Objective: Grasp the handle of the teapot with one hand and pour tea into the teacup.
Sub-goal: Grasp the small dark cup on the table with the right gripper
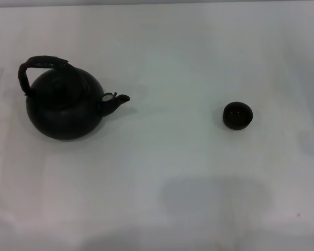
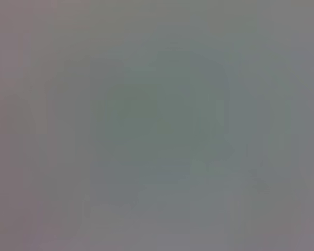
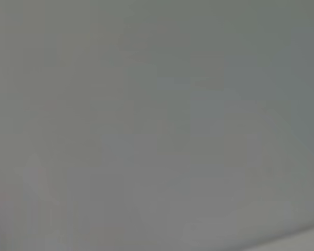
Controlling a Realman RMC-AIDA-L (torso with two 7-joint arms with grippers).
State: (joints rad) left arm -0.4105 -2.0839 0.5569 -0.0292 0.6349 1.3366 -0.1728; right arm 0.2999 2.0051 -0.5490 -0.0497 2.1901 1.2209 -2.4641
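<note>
The round black teapot (image 1: 65,110) stands on the white table (image 1: 167,172) at the left in the head view, its short spout (image 1: 116,101) pointing right. Its dark arched handle (image 1: 36,65) rises over the lid. The small dark teacup (image 1: 237,115) stands upright at the right, well apart from the pot. Neither gripper nor arm shows in the head view. Both wrist views show only a plain grey surface.
The white table fills the head view. Faint shadows lie on it near the front edge and at the left side.
</note>
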